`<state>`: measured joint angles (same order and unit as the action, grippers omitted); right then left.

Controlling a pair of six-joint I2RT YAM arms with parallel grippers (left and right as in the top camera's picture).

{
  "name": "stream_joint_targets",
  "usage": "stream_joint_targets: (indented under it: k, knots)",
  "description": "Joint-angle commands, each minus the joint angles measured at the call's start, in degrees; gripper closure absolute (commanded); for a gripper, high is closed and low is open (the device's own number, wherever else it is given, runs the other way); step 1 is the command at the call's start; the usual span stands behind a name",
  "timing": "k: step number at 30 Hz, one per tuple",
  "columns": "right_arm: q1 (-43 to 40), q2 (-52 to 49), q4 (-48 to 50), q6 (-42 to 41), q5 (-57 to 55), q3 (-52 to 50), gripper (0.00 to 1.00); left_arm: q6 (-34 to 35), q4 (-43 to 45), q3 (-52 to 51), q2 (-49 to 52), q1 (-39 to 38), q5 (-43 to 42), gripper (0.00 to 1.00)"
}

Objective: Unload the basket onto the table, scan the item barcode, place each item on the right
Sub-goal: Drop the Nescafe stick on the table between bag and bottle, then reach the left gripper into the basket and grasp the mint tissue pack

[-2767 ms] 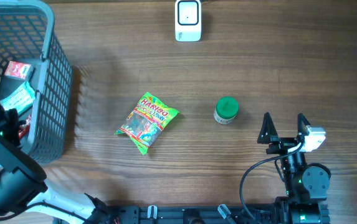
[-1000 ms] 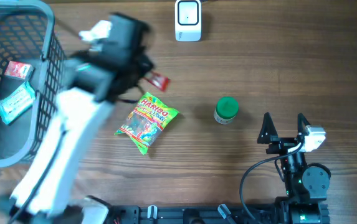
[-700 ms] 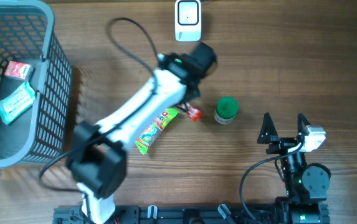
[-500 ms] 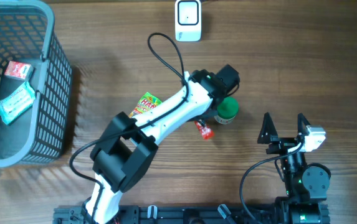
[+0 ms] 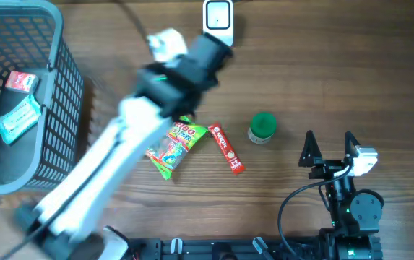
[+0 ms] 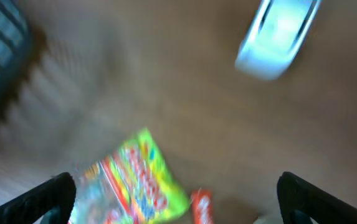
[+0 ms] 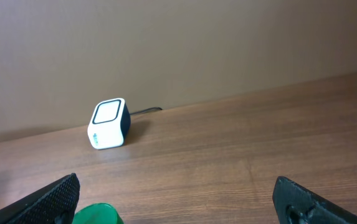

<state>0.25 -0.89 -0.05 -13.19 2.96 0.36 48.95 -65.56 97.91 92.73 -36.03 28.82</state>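
Nearest the base, the right gripper (image 5: 329, 141) is being held with its fingers spread wide, nothing between them. Beyond it, the red stick packet (image 5: 225, 149) is being shown lying flat on the wooden table (image 5: 351, 65), just beside the candy bag (image 5: 172, 141) and apart from the green-capped jar (image 5: 262, 128). Above these, the left gripper (image 6: 175, 182) is being held spread and empty, its arm blurred. Farthest, the white scanner (image 5: 218, 23) is being shown standing, with the grey basket (image 5: 56, 101) at the left

one scanner (image 5: 218, 23), one basket (image 5: 62, 108), one candy bag (image 5: 172, 148), one red bar (image 5: 226, 149), one jar (image 5: 263, 128)
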Motion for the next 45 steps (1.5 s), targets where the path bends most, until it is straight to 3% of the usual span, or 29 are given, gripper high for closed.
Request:
stream_joint_targets:
  k: [1,5,9,13,17,31,44,45]
  knots:
    - [0.2,0.3,0.1,-0.5,-0.3,-0.1,0.00,-6.6,2.7,2.7,-13.9,11.1,3.7,0.00]
    - [0.2,0.3,0.1,-0.5,-0.3,-0.1,0.00,-6.1,3.3,2.7,-22.1,28.0,2.4,0.00]
    - [0.2,0.3,0.1,-0.5,-0.3,-0.1,0.00,-5.9,2.1,2.6,-23.5,45.8,-6.5,0.00]
    - [0.2,0.3,0.1,-0.5,-0.3,-0.1,0.00,8.7,-3.3,-0.1,-18.3,61.0,-10.8,0.00]
    - [0.2,0.3,0.1,-0.5,-0.3,-0.1,0.00,10.0,-0.5,-7.0,-11.3,69.1,-16.3,0.00]
    - [0.2,0.3,0.1,-0.5,-0.3,-0.1,0.00,9.8,20.4,-23.3,8.8,72.8,-20.0,0.00]
    - [0.2,0.3,0.1,-0.5,-0.3,-0.1,0.00,9.8,34.0,-24.9,20.2,72.8,-20.1,0.00]
    - [0.2,0.3,0.1,-0.5,-0.3,-0.1,0.00,9.8,34.1,-24.9,21.0,72.8,-20.0,0.03]
